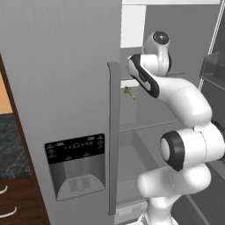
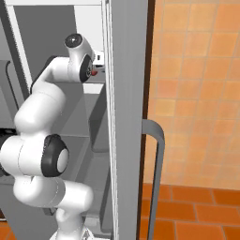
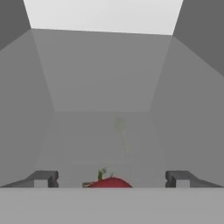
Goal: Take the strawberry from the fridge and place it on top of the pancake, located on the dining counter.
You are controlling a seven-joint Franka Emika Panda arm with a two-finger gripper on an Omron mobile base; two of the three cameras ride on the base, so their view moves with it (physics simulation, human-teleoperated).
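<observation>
Item: the strawberry (image 3: 108,182). Red, small, green leaves on top. It lies on a grey shelf (image 3: 100,144) inside the fridge (image 1: 61,88), whose right-hand door stands open. In the right base view it appears as a red speck (image 2: 94,72) just beside the hand, deep in the upper compartment.

Item: the jaws (image 3: 111,178). Standing wide apart, nothing between them gripped. Both fingertips (image 3: 43,178) sit level on either side of the fruit, well clear of it (a broad gap shows on each side).

Relation: the strawberry sits midway between the two tips, roughly centred, at the near edge of the hand view. Whether it is far enough in for the pads to catch it cannot be told.

Item: a small green leafy piece (image 1: 129,92), on the shelf near the door edge. Not wanted.

Step in hand, by judgement: the reach into the fridge, at the point of grasping. The fruit is not yet held.

Next move calls for: closing squarely on a tiny round thing that may roll or slip out, then lifting it clear of the shelf and drawing back out of the compartment without knocking the walls.
</observation>
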